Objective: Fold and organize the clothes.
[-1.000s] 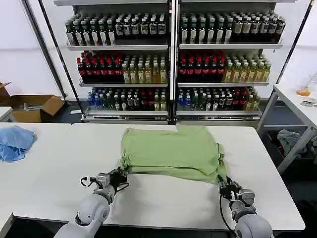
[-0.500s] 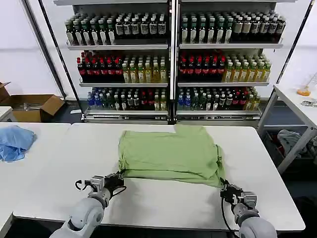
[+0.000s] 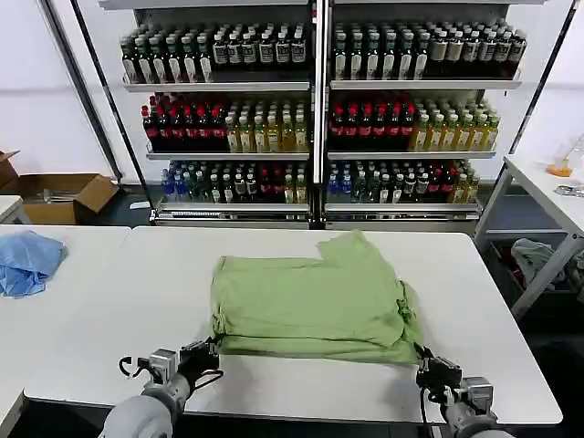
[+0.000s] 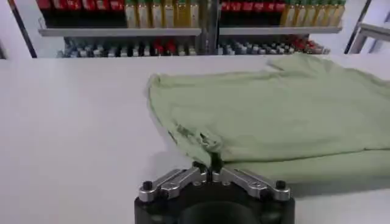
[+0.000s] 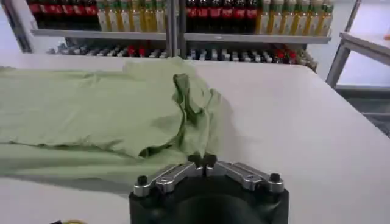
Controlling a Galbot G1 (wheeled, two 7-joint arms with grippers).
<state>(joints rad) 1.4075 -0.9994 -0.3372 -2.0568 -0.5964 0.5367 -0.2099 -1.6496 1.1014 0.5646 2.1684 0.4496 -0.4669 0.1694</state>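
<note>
The clothes, one light green shirt (image 3: 310,297), lie partly folded on the white table (image 3: 100,310), a sleeve bunched at the right side. My left gripper (image 3: 204,352) is shut on the shirt's near left corner, just above the table's front edge. In the left wrist view the left gripper (image 4: 211,165) pinches a fold of green fabric (image 4: 274,122). My right gripper (image 3: 429,369) is shut on the near right corner. The right wrist view has the right gripper (image 5: 202,161) closed on the hem below the crumpled sleeve (image 5: 189,103).
A light blue cloth (image 3: 27,260) lies on the neighbouring table at the left. Shelves of bottles (image 3: 315,119) stand behind the table. A cardboard box (image 3: 64,196) sits on the floor at the far left. Grey clothing (image 3: 538,257) lies beside a side table at the right.
Both grippers have drawn back toward the table's near edge, dragging the shirt with them. The shirt now lies closer to me.
</note>
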